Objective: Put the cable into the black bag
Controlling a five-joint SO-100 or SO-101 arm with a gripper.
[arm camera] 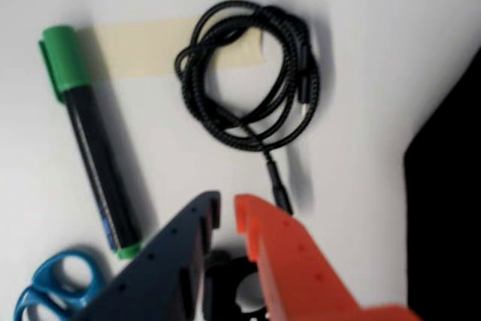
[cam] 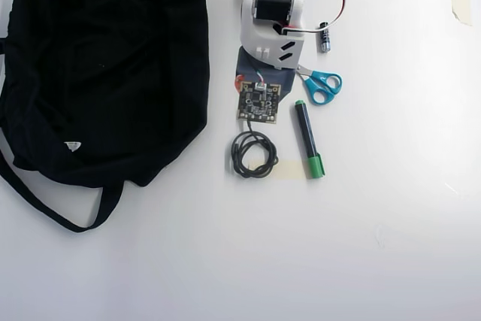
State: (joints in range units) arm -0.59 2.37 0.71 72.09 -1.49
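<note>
The cable (arm camera: 297,88) is a coil of thin black braided cord lying on the white table, partly over a strip of tape, with its plug end pointing toward my gripper. In the overhead view the cable (cam: 252,175) lies just below the arm's wrist board (cam: 258,103). My gripper (arm camera: 227,204), with one dark blue and one orange finger, hovers just short of the plug. Its jaws are almost together with nothing between them. The black bag (cam: 105,58) fills the overhead view's left side, and one edge of the black bag (arm camera: 451,186) shows at the wrist view's right.
A black marker with a green cap (arm camera: 98,163) lies left of the cable in the wrist view. Blue scissors (arm camera: 52,283) are at the lower left there. A small black ring band (arm camera: 225,276) sits under the fingers. A bag strap (cam: 45,204) trails below the bag.
</note>
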